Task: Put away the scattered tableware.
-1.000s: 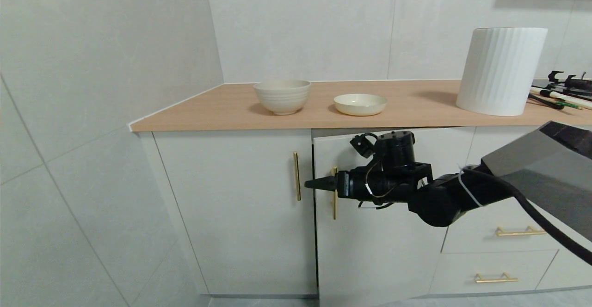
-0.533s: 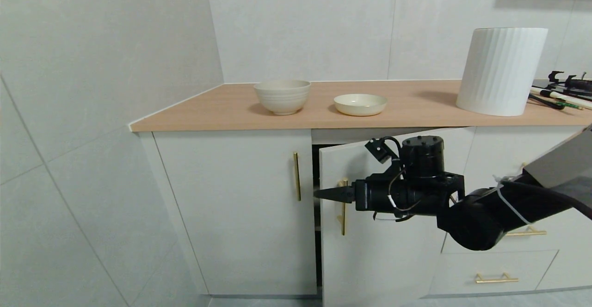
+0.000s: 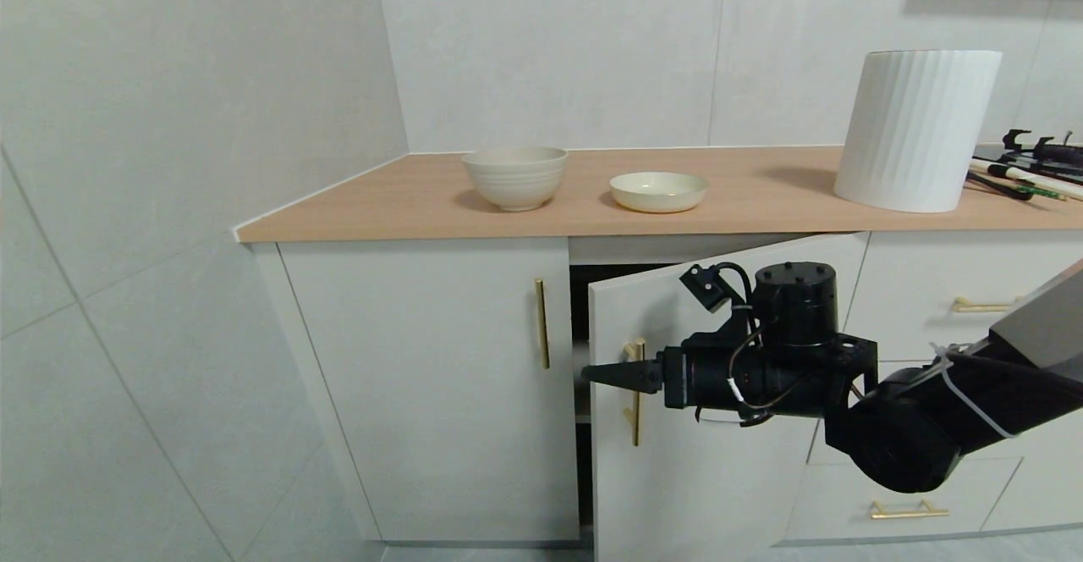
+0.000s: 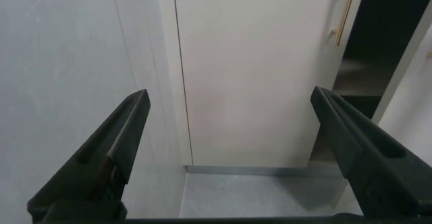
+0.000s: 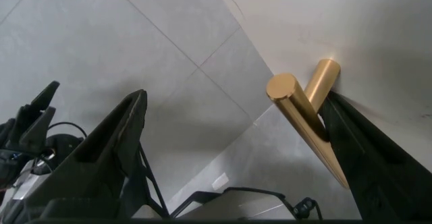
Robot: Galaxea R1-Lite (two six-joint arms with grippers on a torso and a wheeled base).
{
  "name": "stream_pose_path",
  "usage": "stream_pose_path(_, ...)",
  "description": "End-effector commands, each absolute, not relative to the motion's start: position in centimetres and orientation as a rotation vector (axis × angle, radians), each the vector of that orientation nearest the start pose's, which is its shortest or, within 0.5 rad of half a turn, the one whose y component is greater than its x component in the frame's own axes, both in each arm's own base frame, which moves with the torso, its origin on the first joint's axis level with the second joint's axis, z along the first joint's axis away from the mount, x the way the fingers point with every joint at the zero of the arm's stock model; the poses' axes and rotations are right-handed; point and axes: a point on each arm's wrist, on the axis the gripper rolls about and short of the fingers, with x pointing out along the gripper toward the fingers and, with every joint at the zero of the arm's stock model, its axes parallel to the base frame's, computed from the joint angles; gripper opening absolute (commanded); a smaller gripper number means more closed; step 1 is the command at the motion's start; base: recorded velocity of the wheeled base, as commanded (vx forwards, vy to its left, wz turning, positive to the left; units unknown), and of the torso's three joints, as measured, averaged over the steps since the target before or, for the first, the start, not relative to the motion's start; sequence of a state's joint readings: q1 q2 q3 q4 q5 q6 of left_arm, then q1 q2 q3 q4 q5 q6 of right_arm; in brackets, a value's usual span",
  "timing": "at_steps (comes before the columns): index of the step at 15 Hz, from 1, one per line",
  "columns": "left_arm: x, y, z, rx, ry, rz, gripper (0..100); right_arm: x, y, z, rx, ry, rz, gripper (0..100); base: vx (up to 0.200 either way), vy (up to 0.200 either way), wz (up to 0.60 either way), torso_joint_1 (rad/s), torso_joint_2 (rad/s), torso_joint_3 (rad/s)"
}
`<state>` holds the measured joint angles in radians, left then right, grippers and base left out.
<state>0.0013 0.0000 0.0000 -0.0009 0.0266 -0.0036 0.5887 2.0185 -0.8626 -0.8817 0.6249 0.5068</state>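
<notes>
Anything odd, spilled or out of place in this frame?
Nothing is spilled or damaged. The cabinet door under the dish stands ajar, its gold handle inside the open right hand. The bowl and dish sit upright on the counter.

The cupboard interior (image 3: 580, 308) is too dark to make out.

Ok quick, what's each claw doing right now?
Left claw: open, empty.
Right claw: open, door handle between its fingers.

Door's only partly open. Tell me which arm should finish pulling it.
Right. The right gripper sits at the gold handle of the ajar door, a finger against it; the left gripper hangs open facing the closed door.
</notes>
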Motion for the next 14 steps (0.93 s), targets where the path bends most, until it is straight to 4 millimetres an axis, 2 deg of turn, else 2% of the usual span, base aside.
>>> stream_pose_path(1,-2.3,0.1,7.6,-0.006,-0.002,0.029,100,29.1,21.3,11.1,0.445,0.603,1.112,100,0.0,0.0,0.0,0.0,0.0,0.0)
stream_pose_path(3,-2.4,0.0,8.1,-0.008,-0.025,0.012,100,29.0,21.2,11.0,0.445,0.594,1.115,100,0.0,0.0,0.0,0.0,0.0,0.0)
stream_pose_path(5,-3.3,-0.3,11.8,-0.026,-0.059,-0.18,100,28.9,21.2,11.0,0.446,0.594,1.116,100,0.0,0.0,0.0,0.0,0.0,0.0)
stream_pose_path(6,-3.0,-0.5,13.5,-0.035,0.002,-0.276,100,29.0,21.2,11.0,0.447,0.596,1.115,100,0.0,0.0,0.0,0.0,0.0,0.0)
stream_pose_path(7,-1.8,-0.7,15.1,-0.046,0.081,-0.345,100,29.0,21.2,11.0,0.447,0.596,1.115,100,0.0,0.0,0.0,0.0,0.0,0.0)
stream_pose_path(10,4.0,-1.2,19.2,-0.095,0.254,-0.536,100,28.8,21.1,11.4,0.447,0.584,1.119,100,0.0,0.0,0.0,0.0,0.0,0.0)
stream_pose_path(11,5.7,-1.4,19.8,-0.107,0.272,-0.581,100,28.8,21.1,11.4,0.447,0.584,1.119,100,0.0,0.0,0.0,0.0,0.0,0.0)
stream_pose_path(13,10.5,-1.8,20.4,-0.135,0.317,-0.696,100,28.7,21.1,11.2,0.447,0.592,1.117,100,0.0,0.0,0.0,0.0,0.0,0.0)
stream_pose_path(14,14.3,-2.8,19.4,-0.162,0.409,-0.793,100,28.7,21.1,11.2,0.447,0.593,1.116,100,0.0,0.0,0.0,0.0,0.0,0.0)
